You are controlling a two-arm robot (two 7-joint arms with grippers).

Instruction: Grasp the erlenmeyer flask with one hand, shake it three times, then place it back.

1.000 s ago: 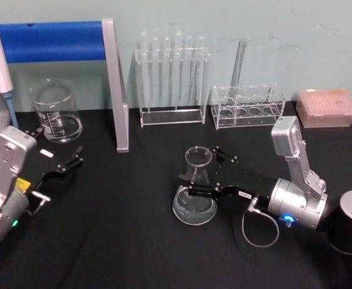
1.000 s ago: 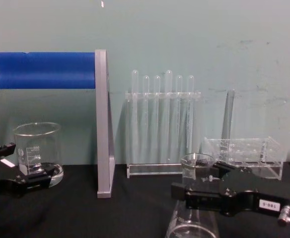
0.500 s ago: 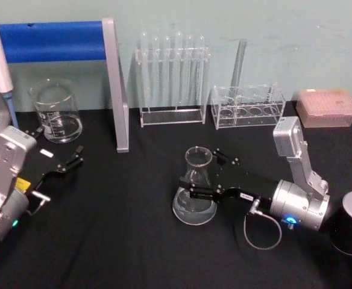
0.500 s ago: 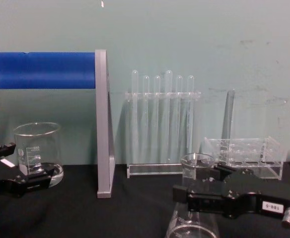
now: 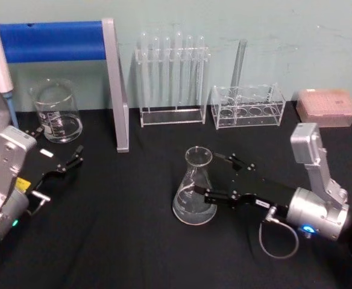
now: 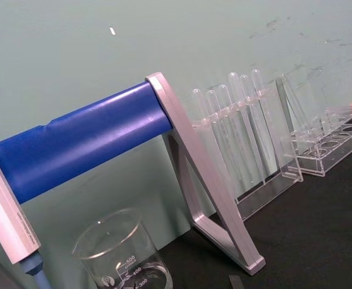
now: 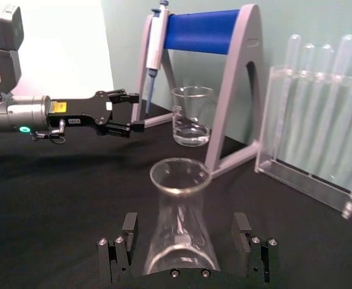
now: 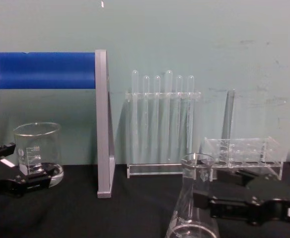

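Pale green wall (image 5: 296,36) behind a table draped in black cloth (image 5: 122,241)

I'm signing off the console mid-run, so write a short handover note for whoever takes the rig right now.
Right pincer: open, just to the right of the erlenmeyer flask, fingers level with its upper body and apart from the glass; it has pulled back from the flask over the last second.
Left pincer: open, parked at the left of the black table, in front of the beaker.
Flask: upright on the table, centre, in front of the test tube rack.
Done: flask released and standing.
Left: retract the right arm clear. Whether all three shakes were made cannot be told.
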